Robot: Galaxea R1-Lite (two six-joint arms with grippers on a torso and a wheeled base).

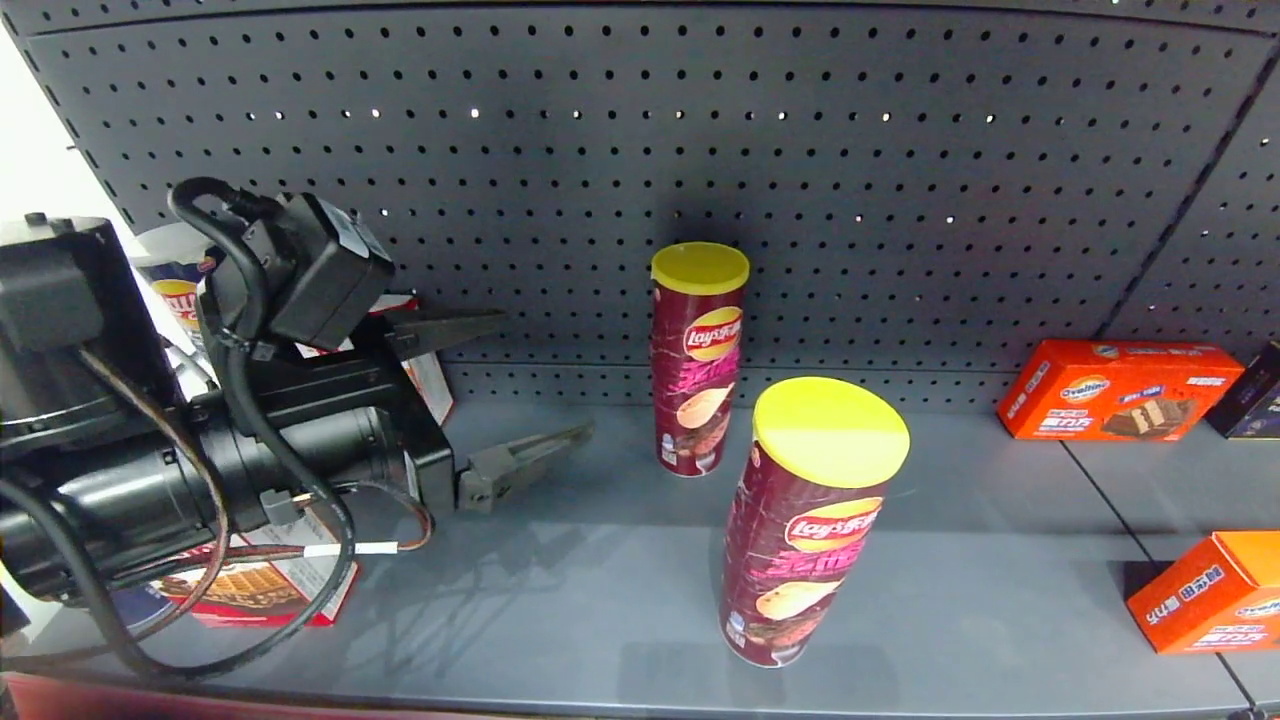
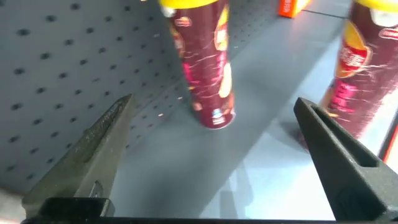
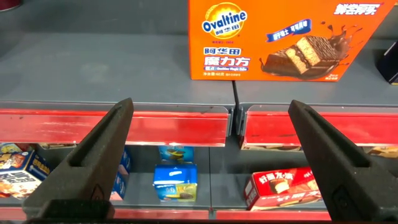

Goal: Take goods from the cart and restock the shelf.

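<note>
The left pincer (image 1: 545, 375) hangs open just above the shelf (image 1: 600, 600), its two fingers (image 1: 520, 455) spread wide with nothing between them. They point along the shelf toward two tall maroon crisp cans with yellow lids. In the left wrist view the left pincer (image 2: 214, 102) shows the same open jaws, and the cans stand beyond the fingertips, apart from them.

The rear can (image 1: 698, 360) (image 2: 202, 68) stands upright close to the perforated back panel (image 1: 700, 130). The front can (image 1: 800, 530) (image 2: 357, 74) stands upright nearer the shelf's front edge, a little to the right of the other and well clear of it.

A flat red-edged waffle box (image 1: 250, 590) lies on the shelf under the left arm, and a pale-lidded can (image 1: 175, 275) stands behind it. Far to the right an orange box (image 1: 1115, 388) lies against the back panel, with a dark box (image 1: 1255, 405) just beside it. A second orange box (image 1: 1210, 605) sits near the front edge.

The right pincer (image 3: 210, 104) is also open and empty. It faces an orange carton (image 3: 283, 40) on a shelf edged by a red rail (image 3: 174, 127). On the level below sit a blue packet (image 3: 176, 182) and a red box (image 3: 283, 186).
</note>
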